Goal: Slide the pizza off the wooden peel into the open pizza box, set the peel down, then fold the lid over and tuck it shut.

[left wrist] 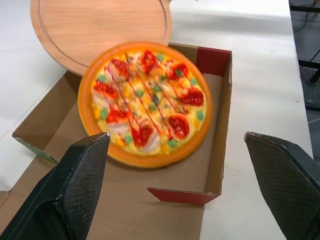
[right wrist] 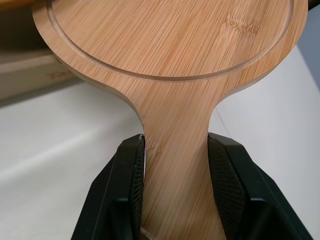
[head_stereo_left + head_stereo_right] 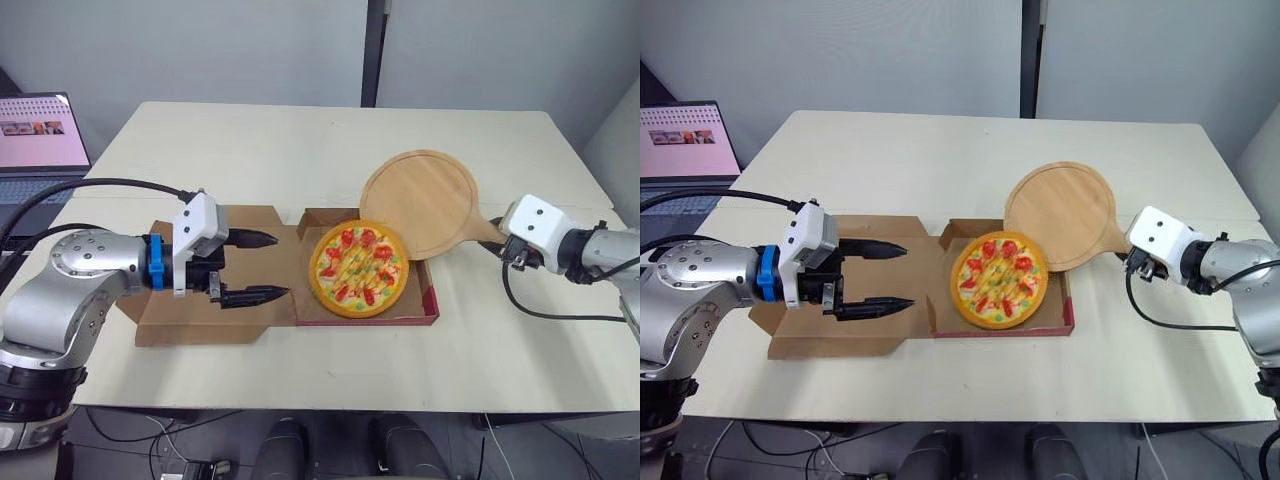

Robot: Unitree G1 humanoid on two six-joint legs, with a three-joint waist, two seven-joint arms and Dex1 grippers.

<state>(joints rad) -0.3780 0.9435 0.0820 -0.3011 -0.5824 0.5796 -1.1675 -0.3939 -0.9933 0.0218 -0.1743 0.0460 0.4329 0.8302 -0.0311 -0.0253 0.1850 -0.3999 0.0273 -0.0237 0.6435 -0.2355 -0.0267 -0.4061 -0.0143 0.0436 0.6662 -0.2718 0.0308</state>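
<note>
Lower left of the frame: the left gripper [image 3: 280,265] is hanging over the flat brown cardboard lid [image 3: 180,325], its two black fingers [image 1: 75,195] spread wide apart and gripping nothing. It is not touching the lid.

Centre of the frame: the lid is lying open beside the tray of the shallow brown cardboard pizza box with red outer walls [image 3: 370,320]. The round orange-crusted pizza with red and green toppings [image 3: 360,268] is sitting inside the tray, filling most of it.

Just beyond, right of centre: the round pale wooden peel [image 3: 420,200] is lying tilted, its rim resting over the tray's far corner and just under the pizza's crust. Its surface is bare.

Right edge of the frame: the right gripper [image 2: 176,142] is clamping the peel's narrow handle, one black pad pressing on each side.

All of this is sitting on the cream-white table [image 3: 300,140]. Upper left corner: an open laptop [image 3: 35,130] is showing a lit screen.
</note>
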